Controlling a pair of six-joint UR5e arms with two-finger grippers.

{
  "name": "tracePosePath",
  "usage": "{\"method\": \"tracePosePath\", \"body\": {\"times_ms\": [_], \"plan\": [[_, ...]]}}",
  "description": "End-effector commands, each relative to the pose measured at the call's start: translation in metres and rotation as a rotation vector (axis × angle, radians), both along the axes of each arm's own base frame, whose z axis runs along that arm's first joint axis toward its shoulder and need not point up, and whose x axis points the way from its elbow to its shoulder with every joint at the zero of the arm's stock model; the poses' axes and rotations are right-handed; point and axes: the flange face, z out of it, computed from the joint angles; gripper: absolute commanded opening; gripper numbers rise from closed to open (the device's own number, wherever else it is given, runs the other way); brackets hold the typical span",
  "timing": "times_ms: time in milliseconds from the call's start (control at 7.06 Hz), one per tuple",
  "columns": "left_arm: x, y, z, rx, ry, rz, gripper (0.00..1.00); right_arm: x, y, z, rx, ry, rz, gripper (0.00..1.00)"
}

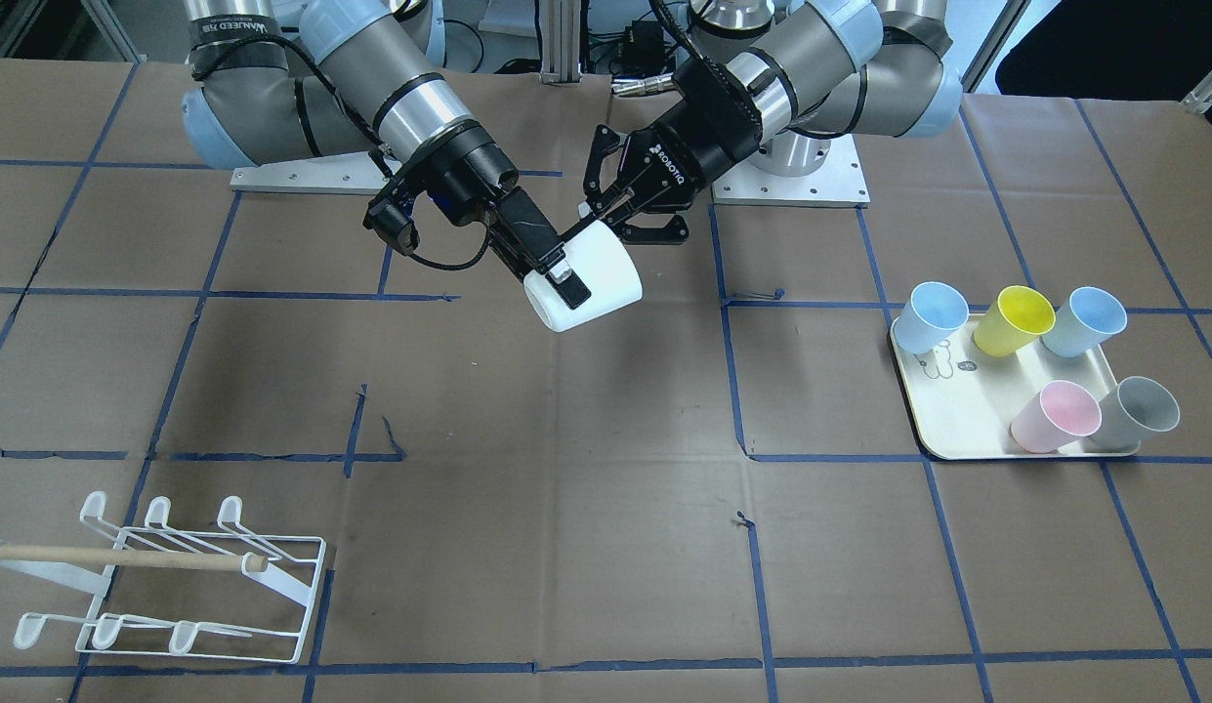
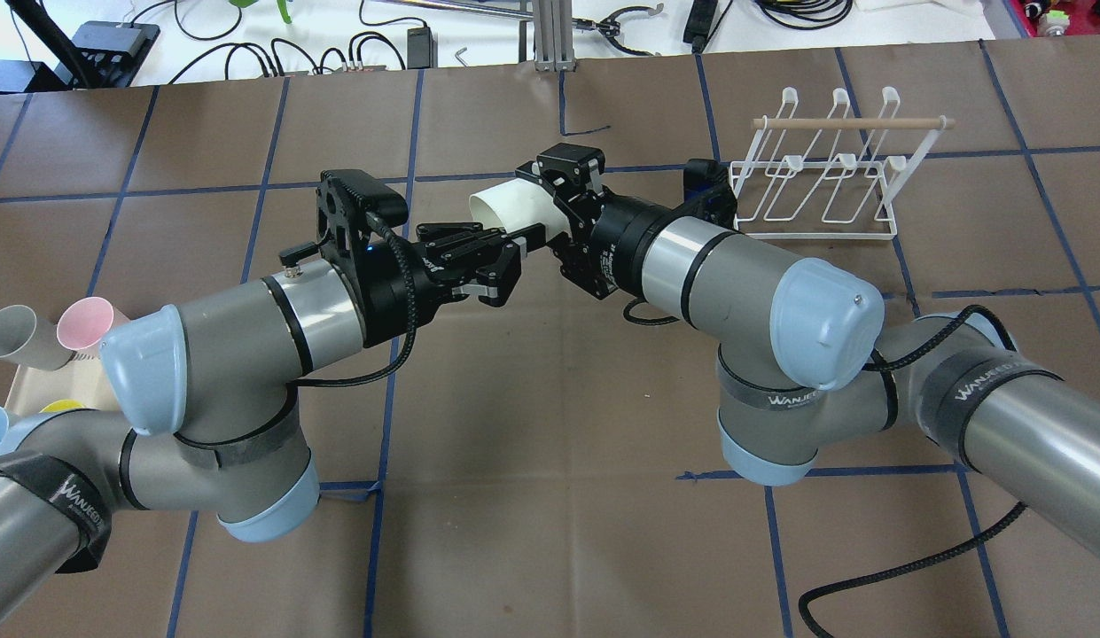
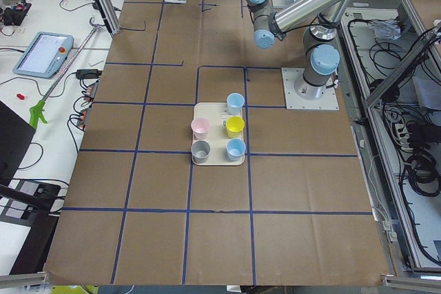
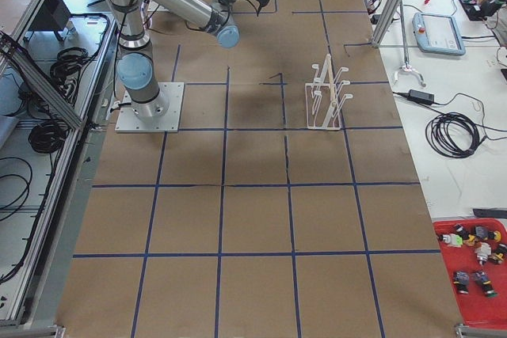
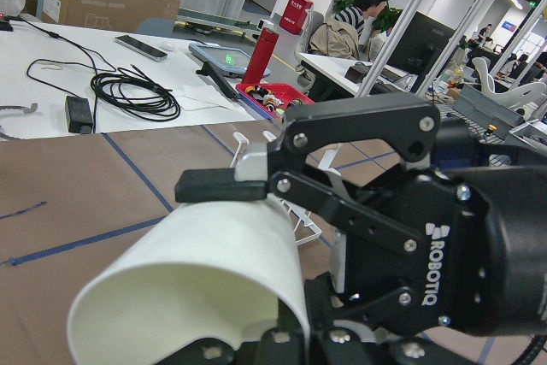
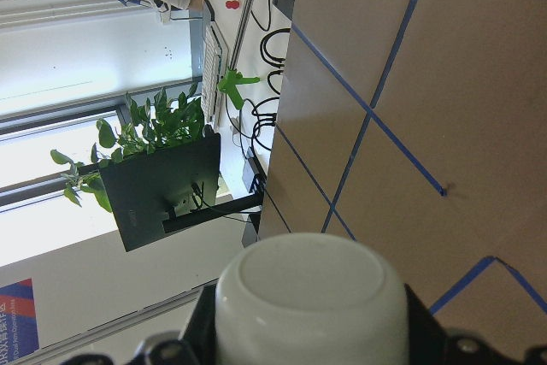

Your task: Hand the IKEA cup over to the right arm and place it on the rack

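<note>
The white IKEA cup (image 1: 606,273) is held on its side above the table's middle, between the two arms. My right gripper (image 1: 566,290) is shut on it near its base, one finger (image 1: 569,283) lying over the cup's wall. The right wrist view shows the cup's base (image 6: 308,297) between the jaws. My left gripper (image 1: 610,220) is at the cup's rim with its fingers closed on the wall. The overhead view shows the cup (image 2: 505,206), the right gripper (image 2: 541,213) and the left gripper (image 2: 507,268). The white wire rack (image 1: 176,586) with a wooden rod stands on the table on the right arm's side.
A cream tray (image 1: 957,420) on the left arm's side holds two blue cups, a yellow cup (image 1: 1014,318), a pink cup (image 1: 1055,415) and a grey cup (image 1: 1138,410). Blue tape lines cross the brown table. The rack also shows in the overhead view (image 2: 824,190).
</note>
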Motion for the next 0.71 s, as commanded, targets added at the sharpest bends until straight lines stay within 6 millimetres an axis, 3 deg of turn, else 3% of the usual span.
{"method": "tracePosePath", "body": {"times_ms": [0,142,283,567], "plan": [[0.0005,-0.0011,0.0013,-0.003,-0.004,0.008,0.26,0.0003,0.0004,0.0005,-0.004,0.001,0.005,0.47],[0.0014,-0.0023,0.0037,-0.004,-0.001,0.016,0.68,0.0003,0.0004,0.0005,-0.004,0.001,0.005,0.47],[0.0008,-0.0018,0.0040,0.013,0.014,0.016,0.93,0.0003,0.0004,0.0005,-0.004,0.001,0.005,0.46],[0.0025,-0.0023,0.0048,0.023,0.019,0.031,0.99,-0.0003,0.0000,0.0005,-0.004,0.001,0.004,0.42]]}}
